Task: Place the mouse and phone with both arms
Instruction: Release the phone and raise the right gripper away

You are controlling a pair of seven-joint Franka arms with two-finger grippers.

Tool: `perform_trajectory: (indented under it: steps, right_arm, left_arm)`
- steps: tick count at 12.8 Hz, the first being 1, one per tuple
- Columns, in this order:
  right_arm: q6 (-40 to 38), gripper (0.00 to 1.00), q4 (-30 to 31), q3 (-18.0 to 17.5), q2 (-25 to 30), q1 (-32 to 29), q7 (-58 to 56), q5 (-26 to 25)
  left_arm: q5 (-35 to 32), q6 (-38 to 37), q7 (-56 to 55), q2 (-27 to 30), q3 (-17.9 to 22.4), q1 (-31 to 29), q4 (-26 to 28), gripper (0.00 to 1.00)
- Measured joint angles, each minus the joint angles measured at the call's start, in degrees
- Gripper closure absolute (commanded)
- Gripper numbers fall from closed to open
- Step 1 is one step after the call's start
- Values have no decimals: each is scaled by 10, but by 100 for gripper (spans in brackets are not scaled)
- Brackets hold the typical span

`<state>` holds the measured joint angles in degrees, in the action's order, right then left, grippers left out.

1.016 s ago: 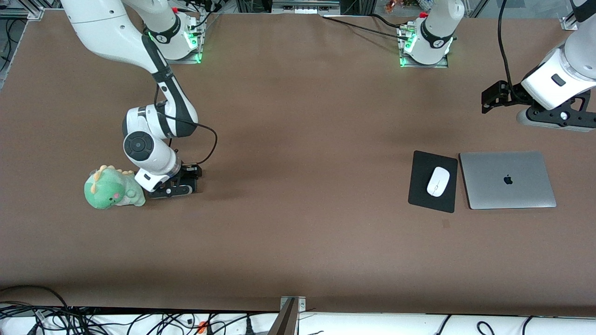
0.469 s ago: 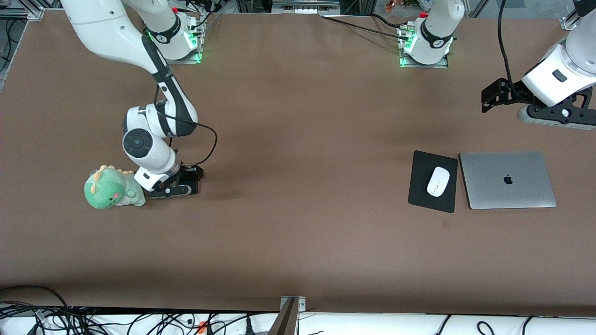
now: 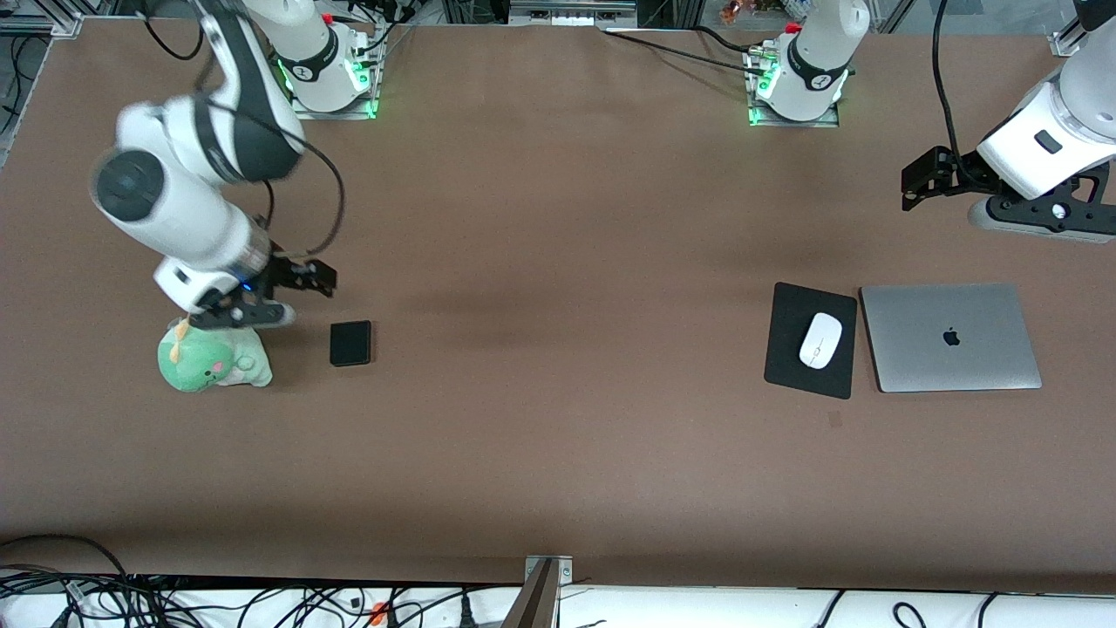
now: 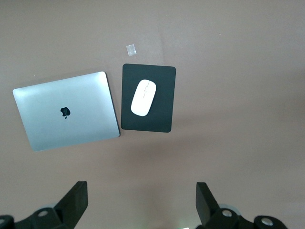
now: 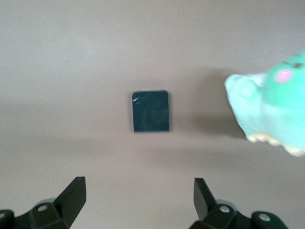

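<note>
The black phone [image 3: 350, 343] lies flat on the brown table beside a green plush dinosaur [image 3: 212, 362]; it also shows in the right wrist view [image 5: 150, 111]. My right gripper [image 3: 237, 316] is up in the air over the plush, open and empty [image 5: 138, 198]. The white mouse [image 3: 820, 340] rests on a black mouse pad [image 3: 787, 353] next to a closed silver laptop [image 3: 950, 337]; the left wrist view shows the mouse [image 4: 143, 97] too. My left gripper [image 3: 1033, 220] hangs high over the table toward the left arm's end, open and empty [image 4: 141, 200].
The plush dinosaur [image 5: 271, 102] sits close to the phone. The mouse pad [image 4: 162, 109] and the laptop [image 4: 66, 110] lie side by side. A small tape mark [image 3: 835, 419] lies nearer the front camera than the pad. Cables run along the table's front edge.
My right gripper has risen off the table and swung toward the right arm's end, leaving the phone uncovered on the table. The left arm has barely moved.
</note>
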<state>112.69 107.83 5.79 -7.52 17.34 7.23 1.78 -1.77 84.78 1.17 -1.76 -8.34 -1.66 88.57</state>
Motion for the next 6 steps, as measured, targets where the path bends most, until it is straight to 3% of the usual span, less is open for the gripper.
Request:
perform_trajectory:
  steps: [3,6]
  right_arm:
    - [-122,0,-48,13,62,0,-1,0]
    - [-176,0,-76,19,80,-11,-18,0]
  left_arm:
    - [0,0,0,0,0,0,0,0]
    - [0,0,0,0,0,0,0,0]
